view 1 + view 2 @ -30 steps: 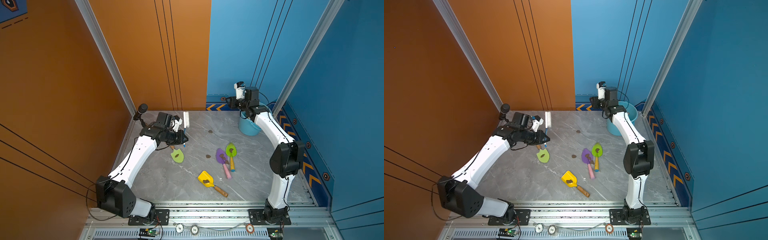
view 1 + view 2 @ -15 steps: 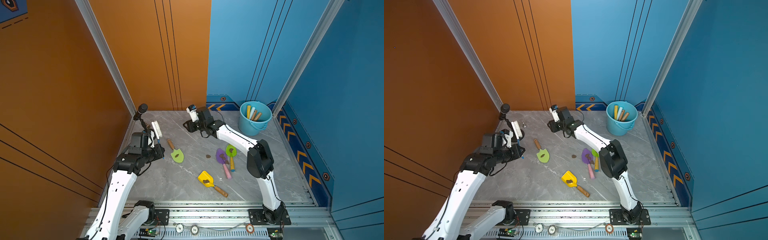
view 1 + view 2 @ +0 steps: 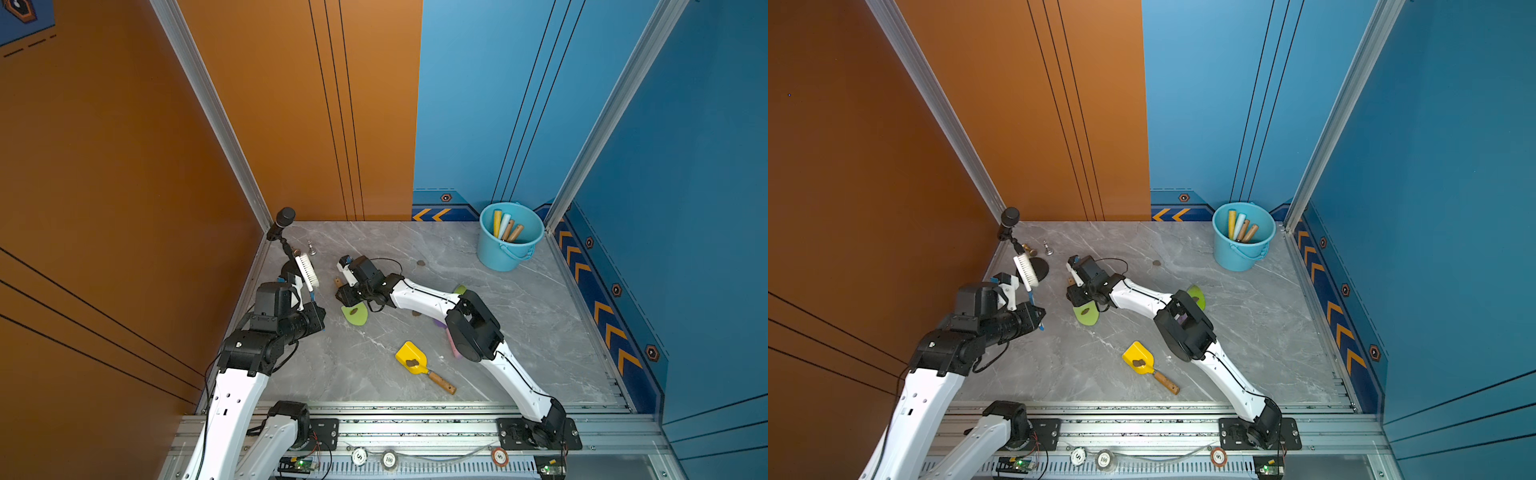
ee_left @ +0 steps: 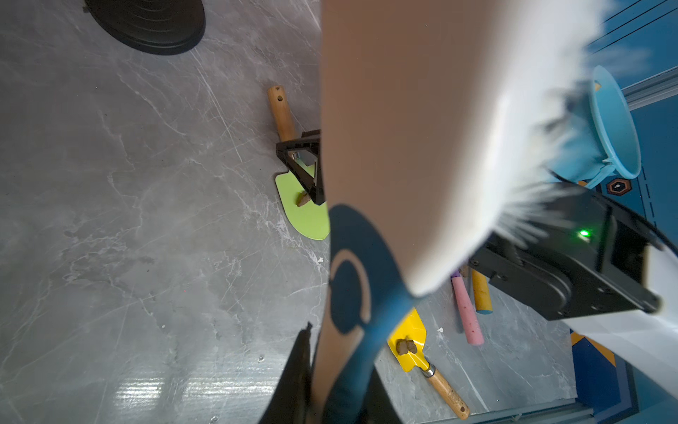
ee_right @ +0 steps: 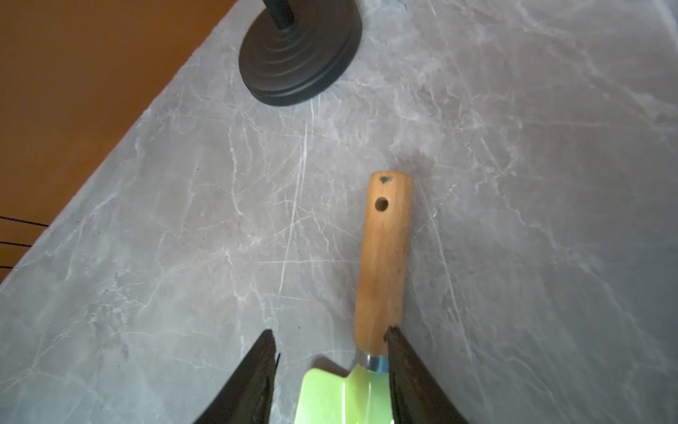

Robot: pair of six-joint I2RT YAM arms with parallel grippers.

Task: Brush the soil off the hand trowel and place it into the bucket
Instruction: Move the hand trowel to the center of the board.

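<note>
my left claw (image 3: 309,298) clamps the brush (image 3: 306,272), farthest from the bucket (image 3: 498,255). my right claw (image 5: 330,352) stands open astride the green trowel (image 4: 308,216), soil (image 4: 303,199) unbrushed on its blade. yellow trowel (image 3: 411,361), nearer the bucket, is dirty too; four handles (image 3: 505,226) are binned.

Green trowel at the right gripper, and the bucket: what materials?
Green trowel: handle looks like bare wood, with grain and a drilled hole; shiny metal collar; glossy light-green blade, painted metal or plastic, unclear. Bucket: likely plastic, smooth uniform light-blue wall with a moulded rim.
</note>
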